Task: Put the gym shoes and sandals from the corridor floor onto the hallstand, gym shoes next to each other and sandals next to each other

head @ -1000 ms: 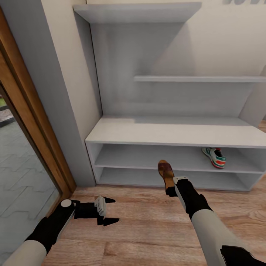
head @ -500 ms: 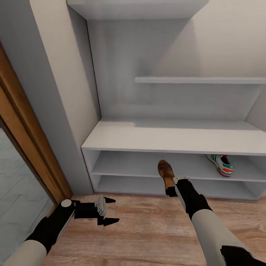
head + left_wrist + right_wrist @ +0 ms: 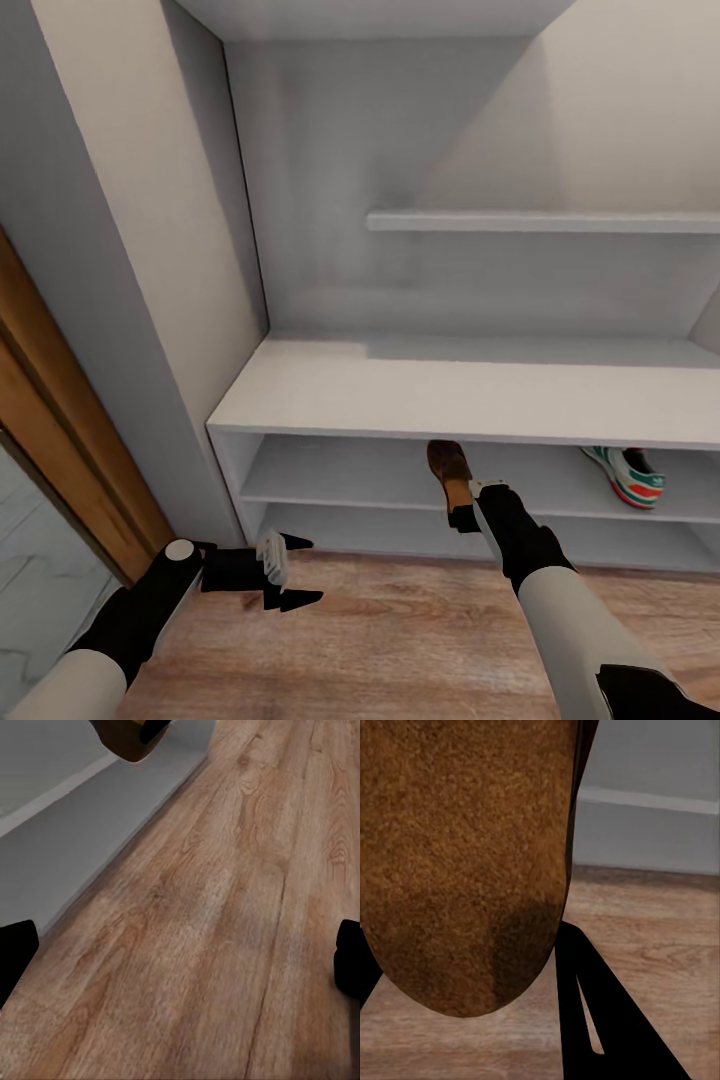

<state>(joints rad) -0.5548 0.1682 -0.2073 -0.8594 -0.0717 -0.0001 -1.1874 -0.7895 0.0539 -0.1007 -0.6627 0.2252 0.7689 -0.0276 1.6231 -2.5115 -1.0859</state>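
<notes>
My right gripper is shut on a brown sandal, held upright just in front of the white hallstand, level with its upper low shelf opening. In the right wrist view the sandal's cork sole is close up, with a black finger beside it. One white gym shoe with green stripes and an orange heel lies on that shelf at the right. Low at the left, my left gripper stands open and holds nothing above the corridor floor. Its dark fingertips frame the wood planks in the left wrist view.
A wooden door frame and a grey wall edge stand to the left of the hallstand. The wide bench top and a wall shelf above it are bare.
The whole head view has shifted as the camera moved closer to the hallstand, which now looks larger. Both arms keep their places in the picture and the sandal stays in the right gripper.
</notes>
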